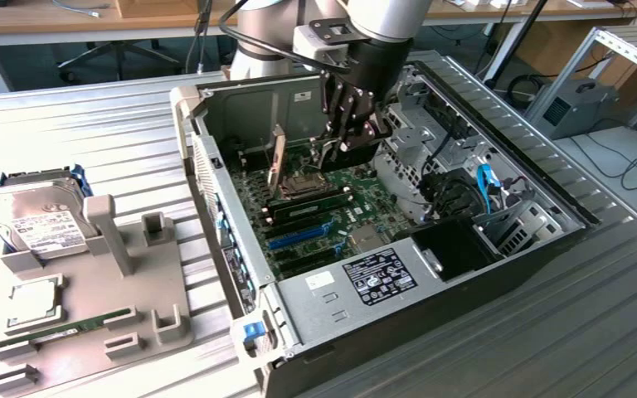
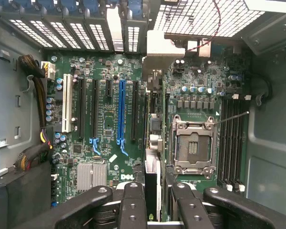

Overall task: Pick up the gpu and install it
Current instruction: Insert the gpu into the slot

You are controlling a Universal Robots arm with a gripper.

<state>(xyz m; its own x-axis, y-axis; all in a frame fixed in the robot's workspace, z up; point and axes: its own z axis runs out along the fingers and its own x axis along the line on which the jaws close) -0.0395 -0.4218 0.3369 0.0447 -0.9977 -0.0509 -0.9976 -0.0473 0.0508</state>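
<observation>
One arm is what I am driving here, and I have it reaching down into the open computer case (image 1: 296, 315) that lies on its side on the ribbed metal table (image 1: 109, 133). The gripper (image 2: 154, 198) stands over the motherboard (image 1: 347, 186), its fingers (image 2: 132, 205) partly closed on the gpu (image 2: 152, 157), which I see edge-on between them in the wrist view. The card stands upright, its silver bracket end (image 2: 157, 47) reaching toward the rear slot openings of the case. It sits in line with a slot just beside the blue expansion slot (image 2: 120, 112), between that slot and the empty CPU socket (image 2: 194, 145). I cannot tell whether its lower edge is seated in the slot. In the exterior view the card (image 1: 278, 153) shows as a thin upright board on the exterior view's left of the gripper (image 1: 352, 137). Close beside the case, on the exterior view's left, a grey holder tray (image 1: 130, 332) carries a hard drive (image 1: 31, 220), a processor (image 1: 33, 300) and a green memory stick (image 1: 70, 327).
</observation>
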